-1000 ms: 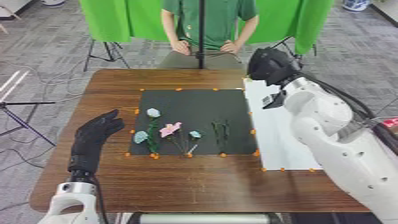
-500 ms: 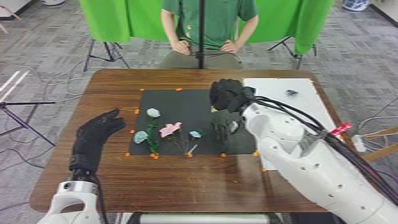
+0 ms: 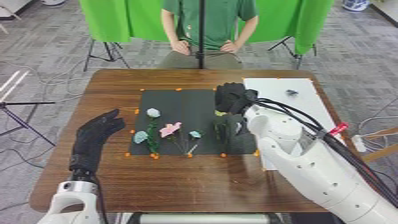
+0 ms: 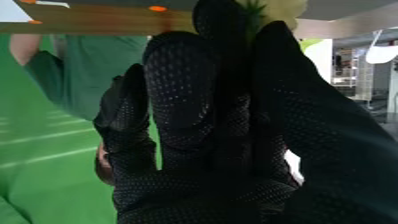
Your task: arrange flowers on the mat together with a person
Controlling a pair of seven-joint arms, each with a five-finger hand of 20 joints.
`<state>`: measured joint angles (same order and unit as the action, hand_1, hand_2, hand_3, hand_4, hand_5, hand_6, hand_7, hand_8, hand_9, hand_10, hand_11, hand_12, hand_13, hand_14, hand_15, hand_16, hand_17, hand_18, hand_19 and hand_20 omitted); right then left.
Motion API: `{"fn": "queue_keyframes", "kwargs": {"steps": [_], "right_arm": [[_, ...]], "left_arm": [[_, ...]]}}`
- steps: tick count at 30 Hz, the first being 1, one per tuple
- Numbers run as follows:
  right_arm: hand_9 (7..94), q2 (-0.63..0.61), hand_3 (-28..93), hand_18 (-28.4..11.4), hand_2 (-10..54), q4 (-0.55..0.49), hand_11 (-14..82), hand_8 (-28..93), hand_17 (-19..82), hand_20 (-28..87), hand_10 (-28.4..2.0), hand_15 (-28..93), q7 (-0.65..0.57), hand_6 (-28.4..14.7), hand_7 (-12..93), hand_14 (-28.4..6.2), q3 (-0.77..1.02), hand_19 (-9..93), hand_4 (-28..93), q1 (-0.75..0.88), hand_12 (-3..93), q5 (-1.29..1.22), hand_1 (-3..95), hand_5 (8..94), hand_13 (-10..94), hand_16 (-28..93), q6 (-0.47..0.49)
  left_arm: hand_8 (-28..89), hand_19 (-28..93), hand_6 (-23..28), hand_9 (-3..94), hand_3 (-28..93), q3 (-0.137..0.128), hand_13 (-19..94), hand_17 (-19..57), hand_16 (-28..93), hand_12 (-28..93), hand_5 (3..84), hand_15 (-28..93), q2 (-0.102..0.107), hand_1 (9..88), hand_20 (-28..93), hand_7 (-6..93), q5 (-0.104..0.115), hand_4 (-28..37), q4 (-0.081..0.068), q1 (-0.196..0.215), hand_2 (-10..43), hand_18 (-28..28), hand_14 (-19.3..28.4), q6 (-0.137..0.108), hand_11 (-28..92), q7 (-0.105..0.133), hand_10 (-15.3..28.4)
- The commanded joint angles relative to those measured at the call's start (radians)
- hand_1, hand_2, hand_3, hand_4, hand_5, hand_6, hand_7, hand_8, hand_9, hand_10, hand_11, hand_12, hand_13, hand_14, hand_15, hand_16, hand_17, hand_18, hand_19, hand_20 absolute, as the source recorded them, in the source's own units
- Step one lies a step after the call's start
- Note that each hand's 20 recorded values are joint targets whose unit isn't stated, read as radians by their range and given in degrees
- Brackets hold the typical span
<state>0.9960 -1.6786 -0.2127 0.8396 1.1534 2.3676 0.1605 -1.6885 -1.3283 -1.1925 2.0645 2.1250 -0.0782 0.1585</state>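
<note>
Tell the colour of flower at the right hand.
The flower is pale yellow, clearest in right wrist view.

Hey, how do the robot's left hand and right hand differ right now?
The left hand is open and empty, while the right hand pinches a yellow flower. The left hand is to the left of the black mat; the right hand is over it. Both are gloved in black.

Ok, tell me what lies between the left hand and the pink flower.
In the head view, a strip of brown table, a pale blue flower and a green stem lie between the left hand and the pink flower.
</note>
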Motion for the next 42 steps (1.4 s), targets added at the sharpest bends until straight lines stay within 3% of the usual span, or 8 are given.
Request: {"fn": "queue_keyframes", "kwargs": {"steps": [1, 19, 24, 27, 30, 33, 36, 42], "right_arm": [[88.0, 0.003, 64, -20.8, -9.5, -0.002, 11.9, 4, 37, 57, -8.5, 51, 0.007, 3.2, 17, -5.1, -0.003, 75, -23, 0.004, 38.7, 0.016, 51.2, 75.8, 84, 37, 0.01], [86.2, 0.0, 68, -21.2, -9.5, -0.035, 16.4, 2, 37, 57, -9.2, 50, 0.01, 3.7, 18, -5.2, 0.042, 75, -24, 0.022, 34.4, 0.014, 46.9, 72.5, 84, 37, 0.009], [85.9, -0.001, 67, -21.1, -9.5, -0.131, 17.0, 2, 37, 57, -9.3, 50, -0.018, 3.5, 18, -5.3, 0.163, 75, -24, 0.094, 33.7, -0.038, 47.3, 73.1, 84, 37, -0.101], [84.2, 0.012, 66, -21.5, -9.5, -0.232, 22.7, 4, 36, 56, -10.2, 48, -0.044, 2.6, 17, -6.0, 0.293, 75, -20, 0.201, 25.8, -0.163, 44.1, 74.0, 83, 36, -0.228], [79.4, 0.041, 69, -20.8, -4.8, -0.333, 21.1, -6, 32, 53, -12.8, 39, 0.054, 1.6, 17, -9.5, 0.477, 67, -17, 0.366, 22.5, -0.454, 33.2, 72.7, 78, 33, -0.305], [71.6, 0.137, 70, -18.3, -0.8, -0.398, 17.1, -9, 28, 46, -14.5, 30, 0.216, 0.5, 17, -12.6, 0.718, 54, -16, 0.555, 20.9, -0.788, 26.7, 67.9, 67, 30, -0.177], [62.7, 0.219, 71, -16.4, 1.1, -0.44, 11.4, -8, 25, 39, -15.5, 20, 0.287, -0.6, 14, -14.9, 0.805, 38, -15, 0.685, 18.9, -1.085, 20.6, 60.7, 57, 28, -0.203], [46.0, 0.383, 77, -15.8, 3.5, -0.46, 5.3, -7, 20, 31, -14.9, 9, 0.487, 0.9, 9, -13.8, 0.868, 13, -16, 0.912, 15.6, -1.193, 9.1, 45.6, 35, 23, -0.139]], "left_arm": [[-6, 19, 4.8, 48.4, 65, -0.001, 39, 8.0, 0, 13, 49.0, 25, -0.005, 28.0, 19, 15.5, -0.001, -20.8, -0.01, 0.0, 3.0, 15.6, 19.9, 0.012, 22, -0.011, 14.2], [-6, 19, 4.7, 48.5, 65, -0.002, 39, 7.9, 0, 13, 49.0, 25, -0.004, 28.0, 19, 15.5, 0.0, -20.8, -0.007, 0.004, 2.9, 15.6, 19.8, 0.009, 22, -0.012, 14.3], [-6, 19, 4.7, 48.4, 65, -0.001, 39, 7.9, 0, 13, 49.0, 25, -0.003, 27.9, 19, 15.5, 0.0, -20.7, -0.009, -0.002, 2.8, 15.7, 19.8, 0.014, 22, -0.012, 14.3], [-6, 19, 4.8, 48.4, 65, 0.0, 39, 7.9, 0, 13, 49.0, 24, -0.002, 28.0, 19, 15.6, 0.0, -20.9, -0.012, -0.003, 2.8, 15.6, 19.8, 0.018, 22, -0.012, 14.3], [-6, 19, 4.7, 48.4, 65, 0.004, 39, 7.9, 0, 13, 49.0, 24, -0.003, 27.9, 19, 15.6, -0.001, -20.8, -0.011, -0.002, 2.8, 15.6, 19.8, 0.021, 22, -0.012, 14.2], [-6, 19, 4.8, 48.4, 65, 0.005, 39, 7.9, 0, 13, 49.0, 24, -0.009, 28.0, 19, 15.5, -0.004, -20.8, -0.011, 0.0, 2.8, 15.6, 19.8, 0.027, 22, -0.01, 14.2], [-6, 19, 4.8, 48.4, 66, 0.002, 39, 7.9, 0, 13, 49.0, 25, -0.01, 27.9, 19, 15.6, -0.003, -20.8, -0.007, 0.011, 2.6, 15.6, 19.9, 0.026, 22, -0.013, 14.3], [-6, 19, 4.8, 48.5, 66, 0.019, 39, 8.0, 0, 13, 49.0, 25, -0.016, 27.9, 19, 15.6, -0.005, -20.8, -0.013, -0.001, 2.5, 15.6, 19.8, 0.041, 22, -0.002, 14.2]]}}
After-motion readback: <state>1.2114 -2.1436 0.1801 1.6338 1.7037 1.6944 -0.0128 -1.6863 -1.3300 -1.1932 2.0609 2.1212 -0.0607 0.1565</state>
